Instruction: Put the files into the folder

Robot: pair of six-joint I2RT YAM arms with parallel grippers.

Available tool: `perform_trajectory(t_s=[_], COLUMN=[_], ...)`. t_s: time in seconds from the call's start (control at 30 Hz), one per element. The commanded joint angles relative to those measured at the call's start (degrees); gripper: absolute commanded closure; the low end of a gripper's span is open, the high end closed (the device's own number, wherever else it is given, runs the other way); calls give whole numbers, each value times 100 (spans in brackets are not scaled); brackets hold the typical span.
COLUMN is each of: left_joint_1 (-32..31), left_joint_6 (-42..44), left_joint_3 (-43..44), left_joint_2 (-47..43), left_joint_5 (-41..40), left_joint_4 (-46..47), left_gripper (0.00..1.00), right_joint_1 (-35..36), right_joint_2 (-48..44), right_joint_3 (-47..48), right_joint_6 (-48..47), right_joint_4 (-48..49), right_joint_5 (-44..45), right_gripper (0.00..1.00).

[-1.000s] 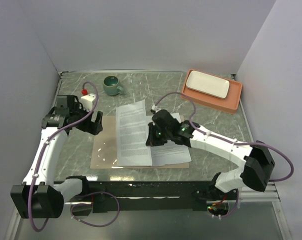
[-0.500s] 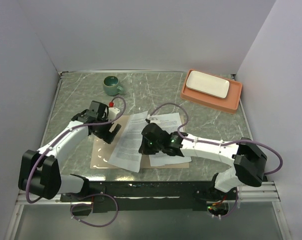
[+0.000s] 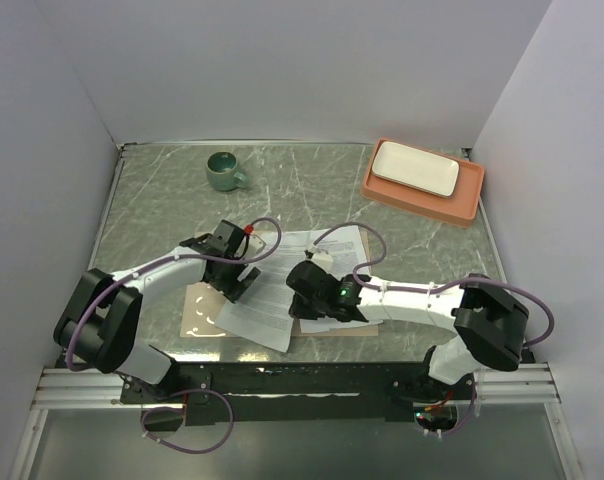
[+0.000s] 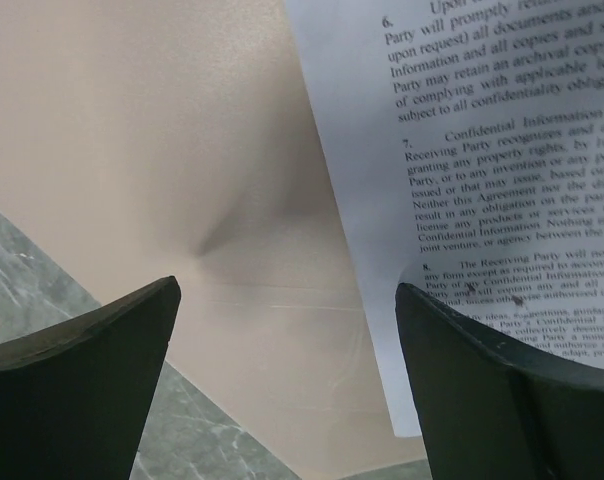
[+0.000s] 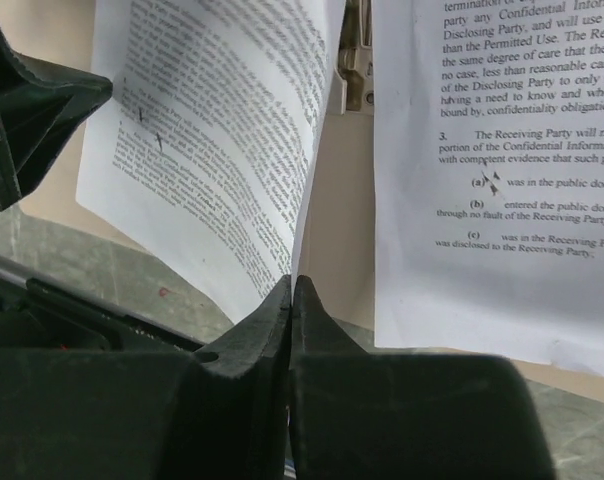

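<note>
While the right gripper (image 5: 292,285) clamps shut on a printed sheet's (image 3: 262,305) right edge, that sheet slants across the folder (image 3: 197,310), its long axis running far-right to near-left. The left gripper (image 4: 287,290) hangs wide apart over the folder's left half.

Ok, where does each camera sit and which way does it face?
Top external: above and behind the bases, looking down on the table; both arms show.
Left wrist: on the left arm, looking down past the open left gripper at the folder.
Right wrist: on the right arm, looking past the shut right gripper at the lifted sheet it pinches.
Shared: both wrist views show that sheet.
</note>
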Motion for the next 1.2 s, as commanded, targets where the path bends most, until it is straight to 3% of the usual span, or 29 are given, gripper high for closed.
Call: perform_trajectory(t_s=[0.0, 0.07, 0.1, 0.2, 0.3, 0.47, 0.7, 0.83, 1.13, 1.17], left_joint_1=[-58, -84, -93, -146, -181, -199, -199, -208, -208, -208], left_joint_6=[-64, -46, -11, 68, 147, 218, 218, 218, 200, 183], left_joint_3=[-141, -211, -299, -448, -510, -546, -432, -370, -361, -361], left_joint_2=[45, 55, 55, 11, -77, -156, -183, -218, -297, -314], left_joint_5=[-415, -520, -582, -731, -793, -802, -872, -811, -785, -758], left_joint_4=[299, 352, 387, 475, 493, 431, 291, 229, 150, 133], left_gripper=[4, 4, 4, 4, 4, 3, 3, 2, 2, 2], right_joint_1=[82, 65, 74, -40, -260, -751, -1253, -1315, -1324, -1324], right_joint_2=[31, 31, 22, 22, 92, 154, 531, 585, 716, 734], right_joint_3=[-130, -201, -254, -350, -473, -965, -1352, -1432, -1090, -1072], right_joint_6=[209, 148, 78, -115, -221, -257, -266, -248, -406, -441], right_joint_4=[464, 710, 807, 1106, 1343, 2098, 3223, 3909, 3831, 3753], right_joint_5=[187, 142, 151, 37, -156, -622, -1500, -1888, -2196, -2213], right_gripper=[73, 63, 51, 38, 35, 38, 55, 60, 72, 79])
